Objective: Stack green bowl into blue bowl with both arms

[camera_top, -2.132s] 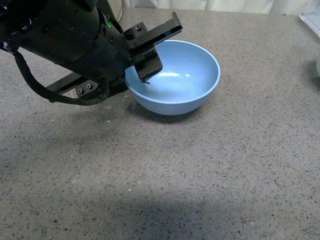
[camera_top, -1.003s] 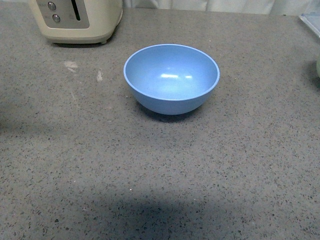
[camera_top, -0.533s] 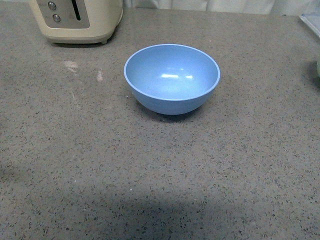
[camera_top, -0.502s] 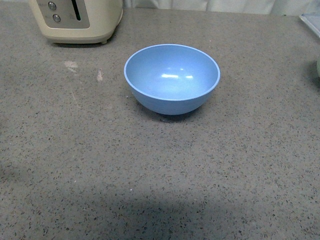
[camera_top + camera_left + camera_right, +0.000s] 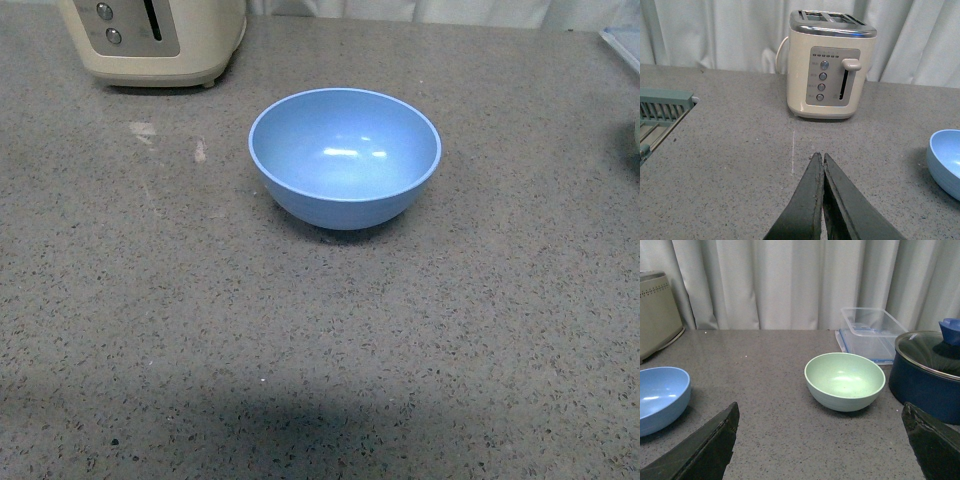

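Observation:
The blue bowl (image 5: 344,155) stands upright and empty on the grey speckled counter in the front view. It also shows at the edge of the left wrist view (image 5: 946,162) and of the right wrist view (image 5: 660,397). The green bowl (image 5: 845,380) stands upright and empty on the counter ahead of my right gripper (image 5: 820,440), which is open wide and empty. Only a sliver of the green bowl (image 5: 636,135) shows at the front view's right edge. My left gripper (image 5: 821,161) is shut and empty over the bare counter, with the blue bowl off to its side. Neither arm shows in the front view.
A cream toaster (image 5: 831,65) stands beyond the left gripper; it shows at the back left of the front view (image 5: 152,40). A dark blue pot with a glass lid (image 5: 930,375) and a clear plastic container (image 5: 870,332) stand beside the green bowl. A grey-green rack (image 5: 660,107) lies far left.
The left arm, which was at the blue bowl's rim two seconds ago, has drawn out of the front view. The blue bowl stays in place.

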